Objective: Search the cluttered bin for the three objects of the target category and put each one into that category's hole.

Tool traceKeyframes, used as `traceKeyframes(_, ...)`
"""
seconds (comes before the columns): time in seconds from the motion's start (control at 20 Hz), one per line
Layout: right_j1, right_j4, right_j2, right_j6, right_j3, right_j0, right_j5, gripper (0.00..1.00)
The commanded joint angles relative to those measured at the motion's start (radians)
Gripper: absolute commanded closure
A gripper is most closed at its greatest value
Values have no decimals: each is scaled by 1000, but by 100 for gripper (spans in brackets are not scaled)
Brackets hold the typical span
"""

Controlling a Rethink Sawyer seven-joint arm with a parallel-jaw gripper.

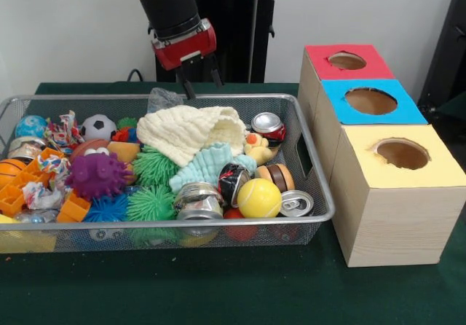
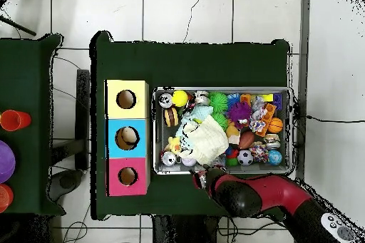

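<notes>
Green-clothed table [image 1: 218, 288] holds the wire bin [image 1: 313, 194]; the gripper [image 1: 200, 83], fingers apart and empty, should descend straight, clearing the cream cloth [image 1: 189, 130].

green table [image 1: 218, 288] carries wire bin [image 1: 313, 194], three-hole box [image 1: 393, 216] just beside.
</notes>
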Motion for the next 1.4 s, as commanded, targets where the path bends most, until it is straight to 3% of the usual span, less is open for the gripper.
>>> traceKeyframes(0.05,-1,-67,29,-58,-22,21,1,0)
traceKeyframes(0.65,4,-83,15,-31,-32,59,-20,0)
traceKeyframes(1.4,34,-80,66,-135,-26,-57,39,0)
